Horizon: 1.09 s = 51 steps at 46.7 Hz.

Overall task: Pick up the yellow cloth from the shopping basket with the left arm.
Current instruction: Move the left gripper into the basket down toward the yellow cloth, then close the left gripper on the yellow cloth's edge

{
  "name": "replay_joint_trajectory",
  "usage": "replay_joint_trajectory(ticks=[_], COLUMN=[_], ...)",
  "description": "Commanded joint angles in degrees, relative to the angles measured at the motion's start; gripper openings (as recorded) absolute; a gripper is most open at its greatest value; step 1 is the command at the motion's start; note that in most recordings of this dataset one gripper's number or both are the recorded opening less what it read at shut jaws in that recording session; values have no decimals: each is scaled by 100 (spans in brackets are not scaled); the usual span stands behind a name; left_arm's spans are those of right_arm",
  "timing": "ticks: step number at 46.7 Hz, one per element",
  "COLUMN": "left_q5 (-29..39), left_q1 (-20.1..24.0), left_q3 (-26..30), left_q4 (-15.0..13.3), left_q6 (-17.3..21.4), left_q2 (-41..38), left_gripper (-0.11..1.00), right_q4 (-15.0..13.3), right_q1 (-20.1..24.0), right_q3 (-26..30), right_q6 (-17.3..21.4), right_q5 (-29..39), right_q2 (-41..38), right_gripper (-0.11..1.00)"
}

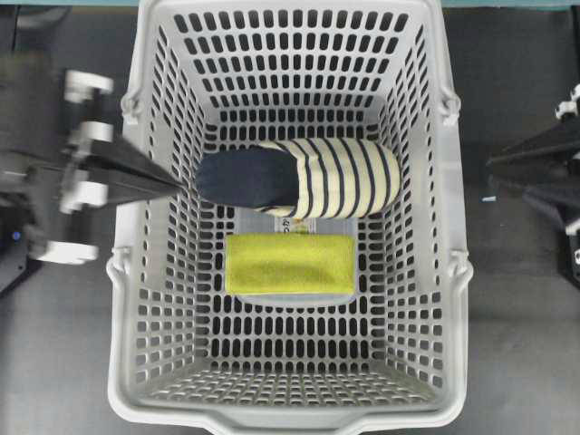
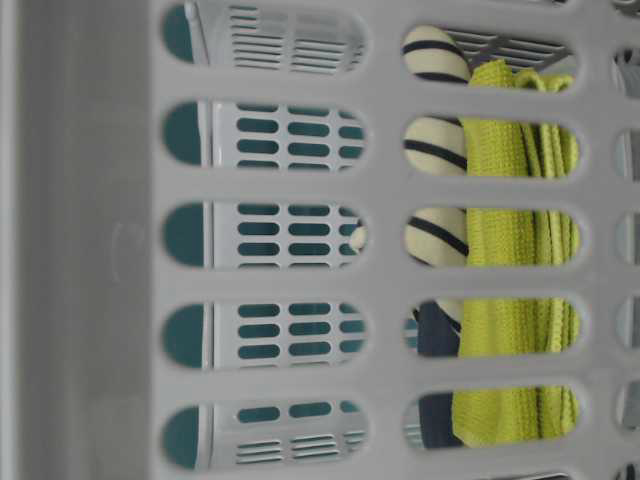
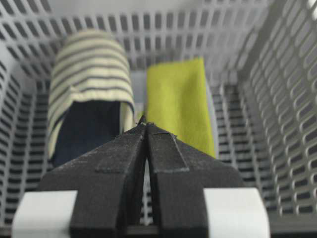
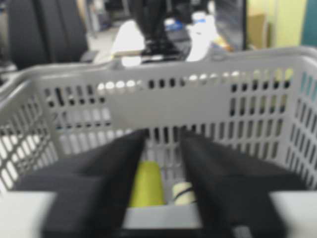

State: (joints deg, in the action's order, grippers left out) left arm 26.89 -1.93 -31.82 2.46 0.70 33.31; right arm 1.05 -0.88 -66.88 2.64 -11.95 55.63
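closed left gripper [image 3: 145, 124] above striped slipper [image 1: 313, 178], yellow cloth [image 1: 290, 263].

Yellow cloth [image 1: 290, 263]: folded flat, rectangular, fuzzy yellow-green, lying mid-floor in the shopping basket [image 1: 136, 299], a light-grey plastic container with slotted walls and floor.

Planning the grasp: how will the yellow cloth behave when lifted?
The yellow cloth looks like soft, fuzzy fabric folded in layers, so it will probably droop and may unfold if pinched at one edge. It seems light. It lies on a clear plastic box, so it might slide when nudged.
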Motion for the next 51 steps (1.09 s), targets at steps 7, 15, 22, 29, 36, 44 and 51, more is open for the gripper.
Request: replay_joint_trajectory(ticks=[7,15,22,29,36,44,51], left_q5=[1274,1925,2118,2092,2074,1978,1661], left_q1=[-9,-26,-88,-229,-299,-299,-308], left_q3=[1318,2004,2303,2452,2487,2452,2417], left_q4=[18,18,18,18,18,18,18], left_q6=[-18,26,-53,-62,-97,-246,-264], left_q2=[-1213,-2145,-2725,-3340,-3823,-4210,-4359], left_gripper=[0,8,48,86,90,90,90], right_q4=[26,18,18,18,26,18,18], right_q1=[-9,-9,-9,-9,-9,-9,-9], right_q3=[158,158,167,167,158,149,132], right_q6=[-9,-18,-18,-26,-18,-18,-18], right_q5=[167,229,229,229,229,220,229], right_q2=[0,53,105,141,141,141,141], right_gripper=[79,76,76,76,76,76,76])
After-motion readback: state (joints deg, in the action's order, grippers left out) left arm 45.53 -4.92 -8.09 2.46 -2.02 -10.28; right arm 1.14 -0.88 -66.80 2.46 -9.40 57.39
